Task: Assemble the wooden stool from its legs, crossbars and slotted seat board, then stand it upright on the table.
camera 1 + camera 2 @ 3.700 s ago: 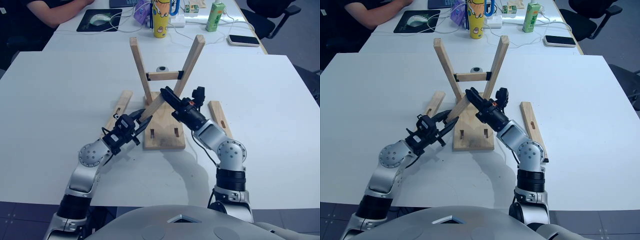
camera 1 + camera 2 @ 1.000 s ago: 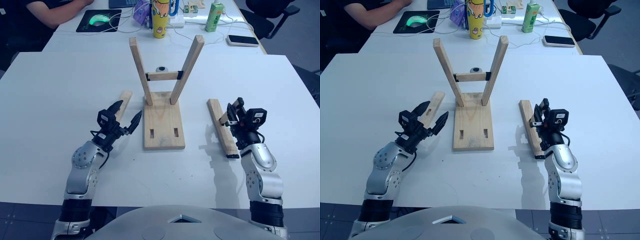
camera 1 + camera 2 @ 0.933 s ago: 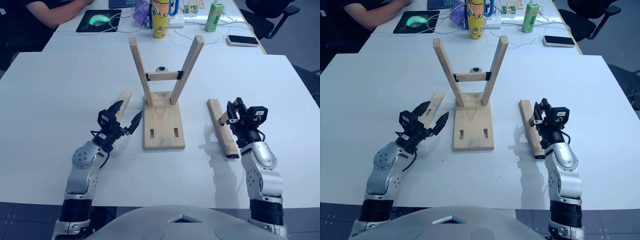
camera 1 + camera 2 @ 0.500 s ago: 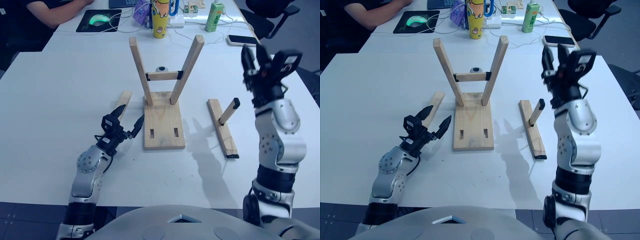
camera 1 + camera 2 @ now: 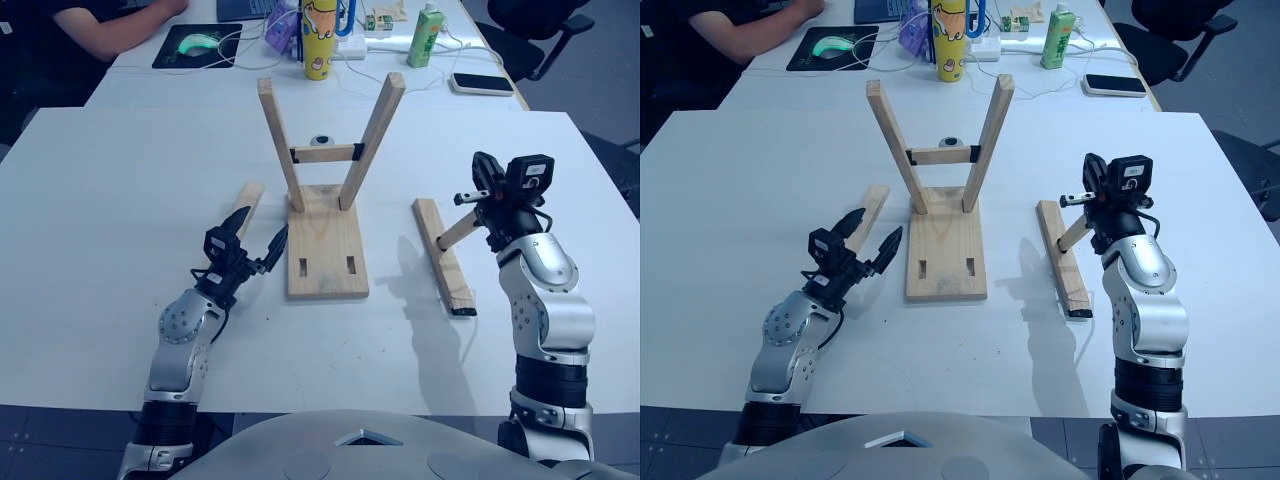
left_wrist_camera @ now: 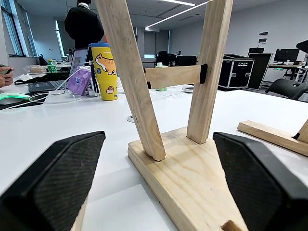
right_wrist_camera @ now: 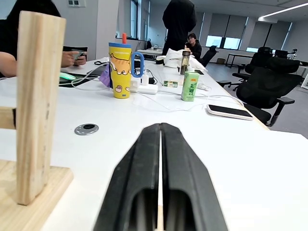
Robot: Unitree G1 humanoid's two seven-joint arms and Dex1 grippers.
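Observation:
The slotted seat board [image 5: 326, 252] lies flat at mid-table. Two legs [image 5: 278, 140] joined by a crossbar [image 5: 325, 153] stand up from its far end. A loose leg [image 5: 246, 202] lies to its left. Another leg [image 5: 444, 262] lies to its right, with a short crossbar [image 5: 455, 231] slanting up from it. My left gripper [image 5: 252, 232] is open and low between the loose leg and the board, its pads [image 6: 62, 178] wide apart. My right gripper [image 5: 481, 166] is shut, empty, just above the slanted crossbar's upper end; whether they touch I cannot tell.
On the far desk stand a yellow cup [image 5: 321, 38], a green carton [image 5: 426, 35], a phone [image 5: 482, 84] and cables. A round grommet [image 5: 321, 140] sits behind the legs. Bare white table [image 5: 120, 180] stretches to both sides and in front of the board.
My right arm has come down from its raised pose to the slanted crossbar's upper end, and its fingers have shut. The left gripper has barely shifted.

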